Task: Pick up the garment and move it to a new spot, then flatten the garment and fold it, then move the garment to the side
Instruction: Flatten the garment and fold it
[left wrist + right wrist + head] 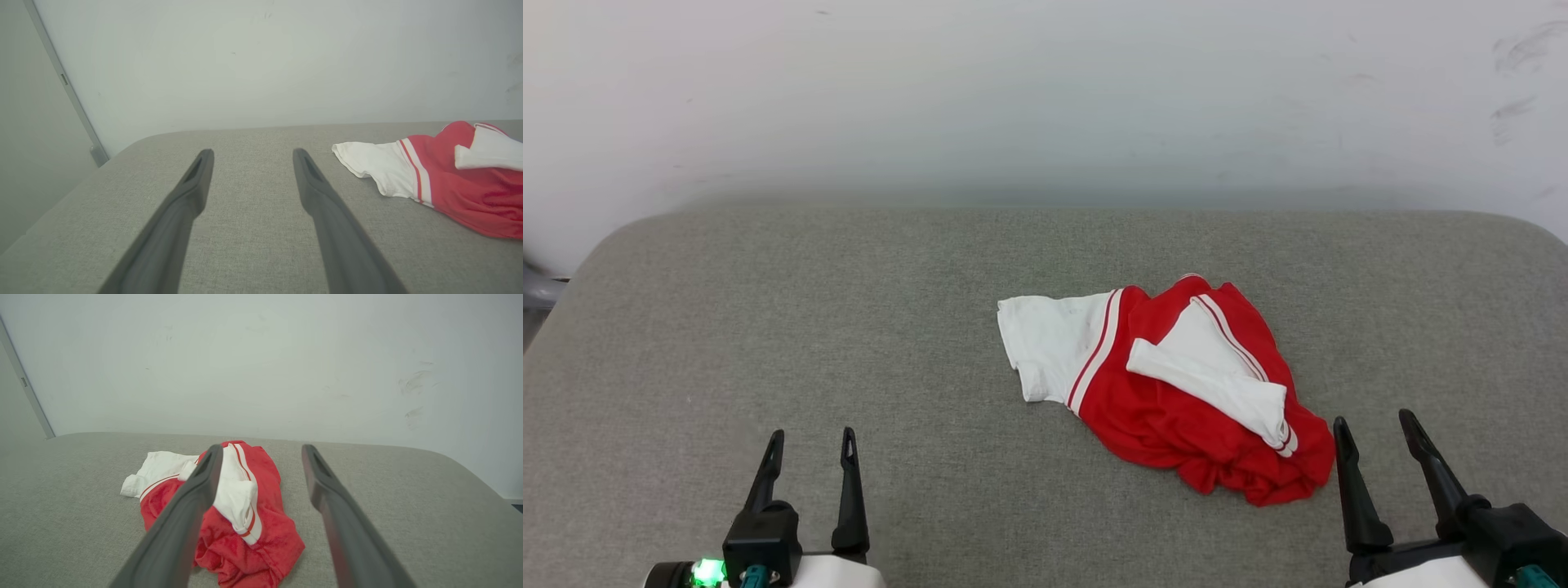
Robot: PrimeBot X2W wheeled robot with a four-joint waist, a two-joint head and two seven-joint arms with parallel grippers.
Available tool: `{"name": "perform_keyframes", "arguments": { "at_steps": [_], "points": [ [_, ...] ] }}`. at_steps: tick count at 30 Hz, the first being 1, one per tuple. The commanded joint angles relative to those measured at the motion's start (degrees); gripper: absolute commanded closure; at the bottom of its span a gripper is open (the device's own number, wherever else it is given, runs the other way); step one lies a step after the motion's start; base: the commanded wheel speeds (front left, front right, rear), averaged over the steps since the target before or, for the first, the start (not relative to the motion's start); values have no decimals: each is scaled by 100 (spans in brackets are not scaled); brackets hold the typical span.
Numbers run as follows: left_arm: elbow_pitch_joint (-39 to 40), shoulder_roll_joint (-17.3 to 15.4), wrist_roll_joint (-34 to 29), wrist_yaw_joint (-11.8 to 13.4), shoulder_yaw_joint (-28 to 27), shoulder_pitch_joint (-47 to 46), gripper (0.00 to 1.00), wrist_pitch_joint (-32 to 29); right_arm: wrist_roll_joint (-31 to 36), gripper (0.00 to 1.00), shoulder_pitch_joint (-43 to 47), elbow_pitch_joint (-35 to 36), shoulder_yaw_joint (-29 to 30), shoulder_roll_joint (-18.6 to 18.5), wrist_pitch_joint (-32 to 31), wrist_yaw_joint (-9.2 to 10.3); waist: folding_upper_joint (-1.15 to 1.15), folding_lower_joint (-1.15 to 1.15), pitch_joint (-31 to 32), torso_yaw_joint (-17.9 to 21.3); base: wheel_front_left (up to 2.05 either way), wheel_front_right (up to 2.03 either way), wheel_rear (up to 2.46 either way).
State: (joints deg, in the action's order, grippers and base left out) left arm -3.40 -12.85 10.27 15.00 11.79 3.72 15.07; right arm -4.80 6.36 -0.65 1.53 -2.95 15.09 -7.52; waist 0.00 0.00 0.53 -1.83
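On the grey padded surface, right of centre, the red-and-white jersey lies crumpled, one white sleeve flopped across it. The left claw and right claw both stand apart and empty, the right just beside the jersey. Seemingly nothing is done yet: lifting, flattening, folding and setting aside all remain.

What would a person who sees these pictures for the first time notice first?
The eye goes first to the crumpled red shirt with white sleeves, lying a little right of the middle of the grey padded surface. Next come the two dark grippers at the near edge: the left gripper, open above the bare surface, and the right gripper, open close to the shirt's near right corner.
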Motion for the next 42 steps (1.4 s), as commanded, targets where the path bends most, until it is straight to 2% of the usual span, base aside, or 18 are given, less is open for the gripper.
{"name": "perform_keyframes", "arguments": {
  "at_steps": [1,15,20,23,27,30,34,39,42],
  "points": [
    [-33,59,-53,-78,-70,84,0,15,-27,0,74,-13,-9,13,12,6,0,0,0,8,0,0,0],
    [-125,436,-461,-492,-459,135,0,15,108,0,-129,68,48,13,12,6,0,0,15,-20,0,0,0],
    [-133,538,-555,-598,-537,111,0,15,451,0,-538,275,18,11,12,6,0,0,-16,-46,0,0,0],
    [-131,581,-603,-637,-561,83,0,15,509,0,-950,362,-178,-201,12,7,0,0,-62,-64,0,0,0],
    [-138,646,-646,-697,-583,47,0,15,351,0,-1528,4,-792,-799,12,6,0,0,-143,-93,0,0,0],
    [-140,683,-663,-745,-595,-12,0,15,0,0,-2108,-362,-1484,-1374,-289,6,0,0,-243,-122,0,0,0],
    [-131,719,-700,-801,-623,-121,0,15,-715,0,-2791,-701,-2557,-2181,-1418,7,0,0,-408,-194,0,0,0],
    [-114,779,-750,-863,-597,-285,0,14,-1737,0,-3570,-766,-3932,-3133,-3088,7,0,0,-649,-336,0,0,0],
    [-98,828,-752,-882,-573,-390,0,15,-2205,0,-3940,-715,-4482,-3477,-3727,7,0,0,-838,-446,0,0,0]
  ]
}}
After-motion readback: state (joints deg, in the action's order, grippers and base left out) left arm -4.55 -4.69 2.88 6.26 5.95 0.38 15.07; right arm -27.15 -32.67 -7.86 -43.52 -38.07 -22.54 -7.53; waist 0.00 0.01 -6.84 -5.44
